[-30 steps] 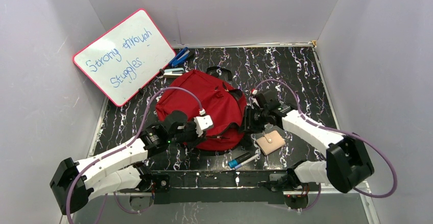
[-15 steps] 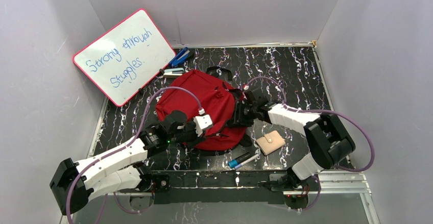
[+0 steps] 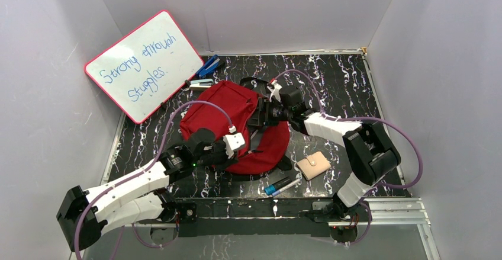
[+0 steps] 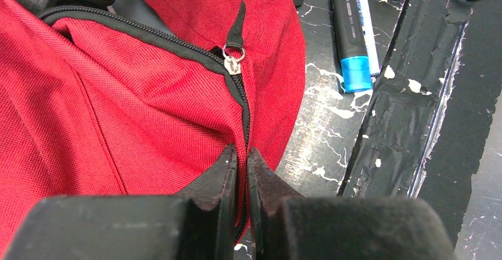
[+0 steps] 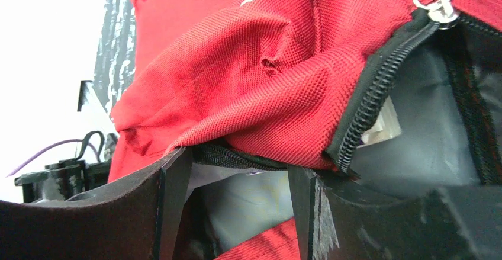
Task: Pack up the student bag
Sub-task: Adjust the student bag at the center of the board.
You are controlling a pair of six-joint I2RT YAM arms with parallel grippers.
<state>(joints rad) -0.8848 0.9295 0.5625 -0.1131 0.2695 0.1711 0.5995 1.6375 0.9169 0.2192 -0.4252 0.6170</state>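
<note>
Left gripper (image 4: 241, 154) pinches the soft dark-red fabric backpack (image 4: 118, 94) at its black zip (image 4: 244, 109); hold firm. Right gripper (image 5: 237, 166), spread beneath the flap (image 5: 266, 94), should lift gently

Robot test cell in a lab, enclosed by plain pale panels (image 3: 284, 11), black marbled table (image 3: 343, 76) taped at its edge, left arm (image 3: 133, 183) and right arm (image 3: 334, 131) bolted to a rail (image 3: 254, 208) at 6 o'clock, whiteboard (image 3: 145, 64) propped at 10 o'clock.
</note>
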